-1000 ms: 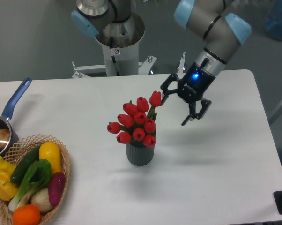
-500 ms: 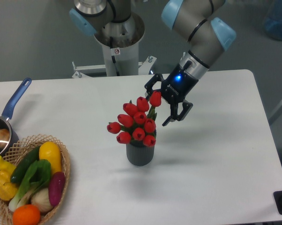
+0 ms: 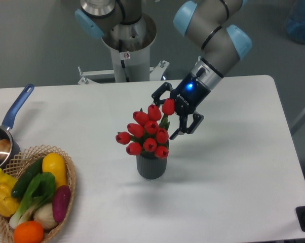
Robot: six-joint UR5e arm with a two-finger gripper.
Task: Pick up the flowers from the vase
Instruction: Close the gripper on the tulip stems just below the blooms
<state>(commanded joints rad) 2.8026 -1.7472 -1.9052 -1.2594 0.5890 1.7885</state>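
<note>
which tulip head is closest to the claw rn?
The topmost, rightmost tulip head of the flowers: it sits between the open claw's fingers, raised above the others clustered lower left over the vase.

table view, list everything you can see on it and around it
flowers: one bunch, red heads, standing in the vase at table centre
vase: one, dark grey ribbed, centre of the table
wicker basket: one, tan, front left corner, holding mixed vegetables
saucepan: one, metal with blue handle, left edge
robot base column: one, grey, behind the table
gripper: one, black, open, at the upper right of the bunch, one red head between its fingers
</note>
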